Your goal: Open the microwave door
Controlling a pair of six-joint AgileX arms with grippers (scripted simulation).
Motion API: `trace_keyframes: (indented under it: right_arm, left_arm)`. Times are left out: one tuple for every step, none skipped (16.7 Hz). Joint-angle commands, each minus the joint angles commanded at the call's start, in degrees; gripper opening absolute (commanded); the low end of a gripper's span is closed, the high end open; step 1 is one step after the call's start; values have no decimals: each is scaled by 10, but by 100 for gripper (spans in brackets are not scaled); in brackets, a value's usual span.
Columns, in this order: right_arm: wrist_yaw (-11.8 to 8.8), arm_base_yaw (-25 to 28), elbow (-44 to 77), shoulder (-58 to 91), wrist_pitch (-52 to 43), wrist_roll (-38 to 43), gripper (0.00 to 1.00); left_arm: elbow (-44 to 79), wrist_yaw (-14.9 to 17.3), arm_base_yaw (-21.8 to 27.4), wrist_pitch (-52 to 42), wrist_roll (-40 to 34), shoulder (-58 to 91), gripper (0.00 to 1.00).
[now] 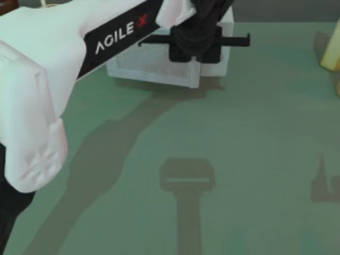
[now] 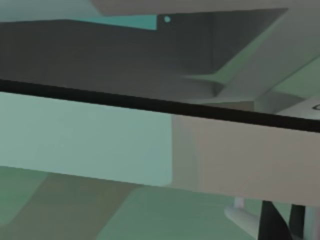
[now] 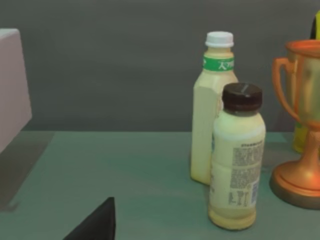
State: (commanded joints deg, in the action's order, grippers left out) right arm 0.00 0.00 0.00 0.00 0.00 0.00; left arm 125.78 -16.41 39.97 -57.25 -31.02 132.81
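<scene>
The green table (image 1: pixel 239 159) is bare in front. My left arm (image 1: pixel 48 69) reaches across to the far side, where the left gripper (image 1: pixel 194 40) is at the microwave door (image 1: pixel 154 66), which stands out from the microwave (image 1: pixel 226 50). I cannot tell how its fingers stand. Right arm is out of view

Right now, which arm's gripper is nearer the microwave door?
Left. The left gripper is at the microwave door, over its top edge. The right gripper does not show from above; its wrist camera faces bottles on the table's right.
</scene>
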Motion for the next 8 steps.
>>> trace_keyframes:
  right_arm:
    - [0, 0, 0, 0, 0, 0, 100]
    - [0, 0, 0, 0, 0, 0, 100]
    - [0, 0, 0, 0, 0, 0, 100]
    - [0, 0, 0, 0, 0, 0, 100]
    - [0, 0, 0, 0, 0, 0, 100]
    - [0, 0, 0, 0, 0, 0, 100]
    - [0, 0, 0, 0, 0, 0, 100]
    - [0, 0, 0, 0, 0, 0, 100]
  left_arm:
    - [-8, 1, -1, 6, 6, -7, 0]
    - [-22, 3, -2, 14, 13, -16, 0]
    - [-42, 7, -4, 22, 21, -27, 0]
    - [-64, 11, -5, 32, 31, -39, 0]
    - [-84, 15, -6, 42, 41, -49, 0]
    - [-98, 18, -7, 51, 48, -58, 0]
    - [-106, 21, -8, 56, 53, -64, 0]
    - [-108, 22, -8, 57, 54, -65, 0]
